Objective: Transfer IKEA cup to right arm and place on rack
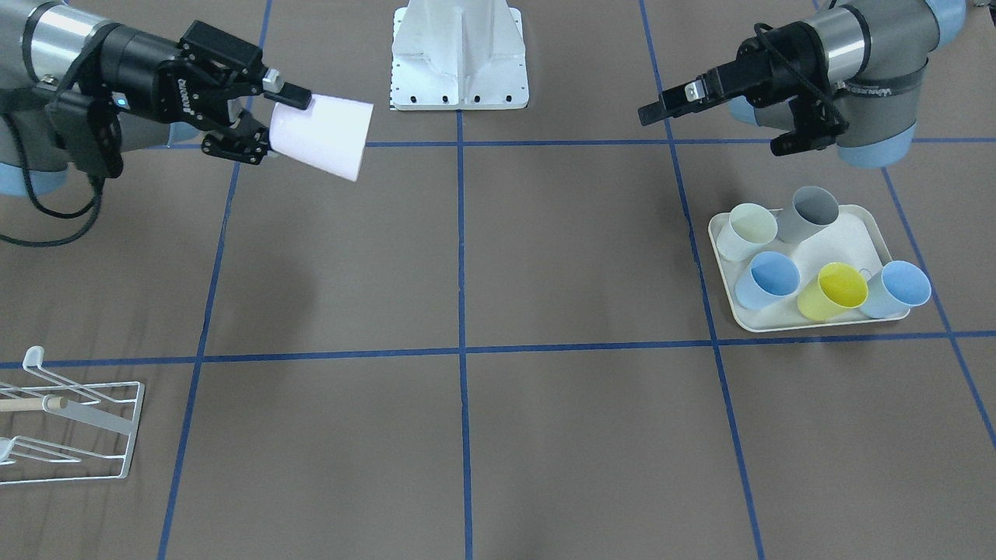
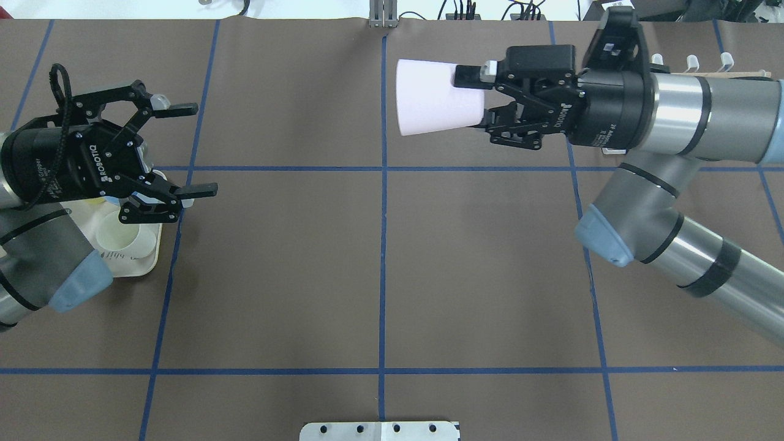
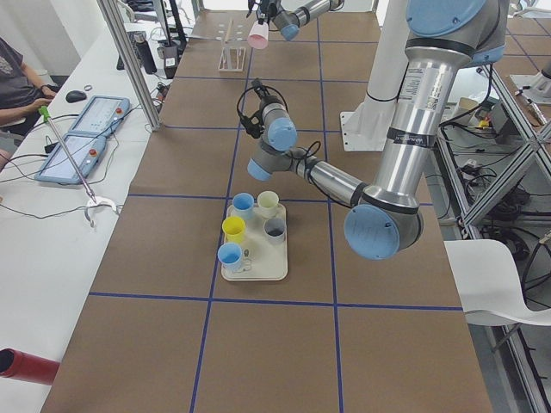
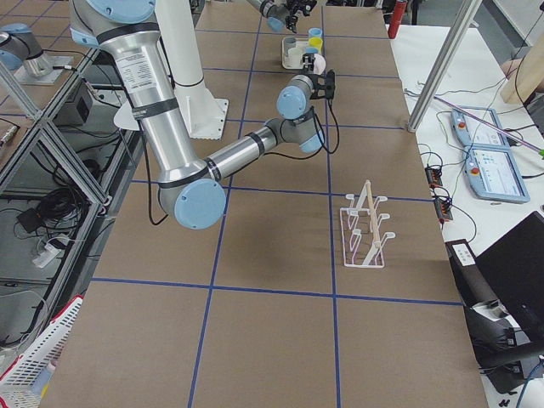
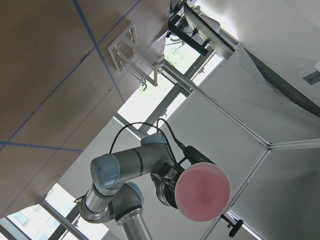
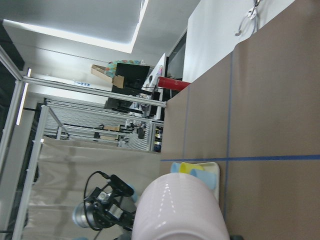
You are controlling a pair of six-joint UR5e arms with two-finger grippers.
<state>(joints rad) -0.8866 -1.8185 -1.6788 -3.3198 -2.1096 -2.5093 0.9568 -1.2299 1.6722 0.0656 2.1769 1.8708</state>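
Observation:
The IKEA cup (image 2: 429, 98) is pale pink and lies sideways in the air, rim pointing toward the table's middle. My right gripper (image 2: 474, 95) is shut on its base end, one finger over the wall and one under it. In the front view the same cup (image 1: 331, 136) hangs from the right gripper (image 1: 280, 124) above the table. My left gripper (image 2: 193, 150) is open and holds nothing, well apart from the cup and above the tray's edge. The left wrist view shows the cup's open rim (image 5: 202, 192). The rack (image 1: 70, 420) stands on the right arm's side, with no cup on it.
A cream tray (image 1: 879, 225) under the left arm holds several cups in blue, yellow, grey and pale green. The robot's white base (image 1: 459, 54) sits at the table's middle edge. Blue tape lines grid the brown table. A person sits at a side desk (image 3: 17, 77).

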